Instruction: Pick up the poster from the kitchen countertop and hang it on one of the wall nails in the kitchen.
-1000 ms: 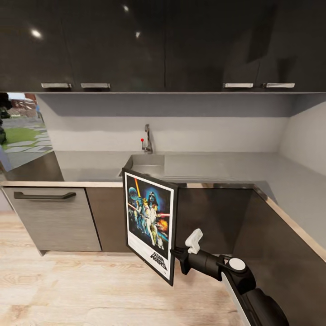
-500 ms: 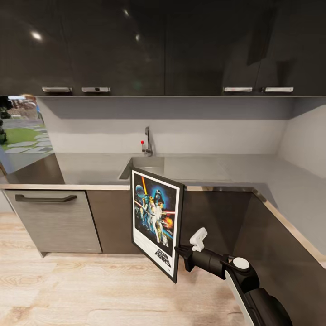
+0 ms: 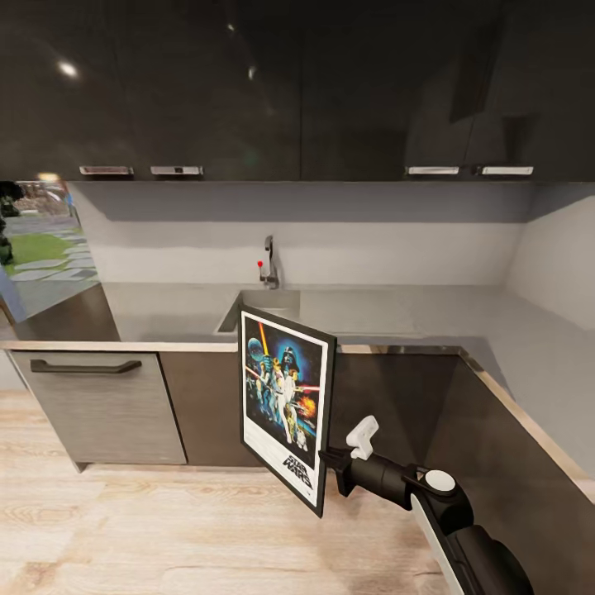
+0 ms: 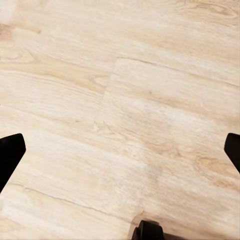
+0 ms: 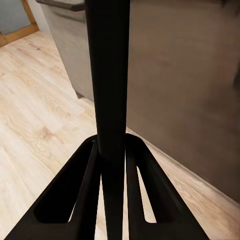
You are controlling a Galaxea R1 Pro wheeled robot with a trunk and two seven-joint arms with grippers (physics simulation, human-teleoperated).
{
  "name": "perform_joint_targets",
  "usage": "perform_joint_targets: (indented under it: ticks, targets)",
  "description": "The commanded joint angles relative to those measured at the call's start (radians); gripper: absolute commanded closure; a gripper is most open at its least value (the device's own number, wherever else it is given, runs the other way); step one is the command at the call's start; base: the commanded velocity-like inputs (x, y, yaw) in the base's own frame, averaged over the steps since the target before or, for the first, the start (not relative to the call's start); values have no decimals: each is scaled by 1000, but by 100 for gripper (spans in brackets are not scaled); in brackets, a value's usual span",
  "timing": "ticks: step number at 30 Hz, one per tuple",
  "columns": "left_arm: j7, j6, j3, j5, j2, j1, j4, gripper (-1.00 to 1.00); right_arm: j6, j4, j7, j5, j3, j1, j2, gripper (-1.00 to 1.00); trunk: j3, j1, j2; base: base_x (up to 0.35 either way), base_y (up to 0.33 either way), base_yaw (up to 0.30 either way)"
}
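The poster (image 3: 285, 405), a portrait Star Wars print in a thin black frame, hangs upright in front of the dark lower cabinets, its top a little above the countertop (image 3: 397, 307) edge. My right gripper (image 3: 329, 473) is shut on its lower right edge. In the right wrist view the poster (image 5: 110, 75) shows edge-on as a dark bar clamped by the right gripper (image 5: 112, 150), one of its fingers (image 5: 82, 195) on each side. My left gripper (image 4: 120, 150) is open over bare wooden floor, nothing between its fingertips (image 4: 10, 155). The wall nails are out of view.
A steel sink (image 3: 248, 304) with a tap (image 3: 268, 264) sits in the worktop behind the poster. Dark upper cabinets (image 3: 248, 83) hang above a pale wall (image 3: 372, 248). A grey drawer front with a handle (image 3: 83, 366) is at left, a window (image 3: 37, 240) beyond it. The counter turns toward me at right.
The poster and my right arm have shifted a little to the right. The whole picture has slid down slightly, so the camera has moved. The gripper stays shut on the poster.
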State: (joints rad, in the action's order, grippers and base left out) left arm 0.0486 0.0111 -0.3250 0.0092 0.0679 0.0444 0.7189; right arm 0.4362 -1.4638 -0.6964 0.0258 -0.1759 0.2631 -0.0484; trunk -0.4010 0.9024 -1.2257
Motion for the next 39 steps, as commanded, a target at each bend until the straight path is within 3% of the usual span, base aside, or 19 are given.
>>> perform_joint_targets:
  ticks: [1, 39]
  targets:
    - [5, 1, -2, 1, 0, 0, 1, -100, 7, -1, -5, 0, 0, 1, 0, 100, 2, -4, 7, 0, 0, 0]
    - [5, 1, -2, 0, 0, 0, 1, -100, 6, -1, -5, 0, 0, 1, 1, 100, 121, -150, 273, 0, 0, 0]
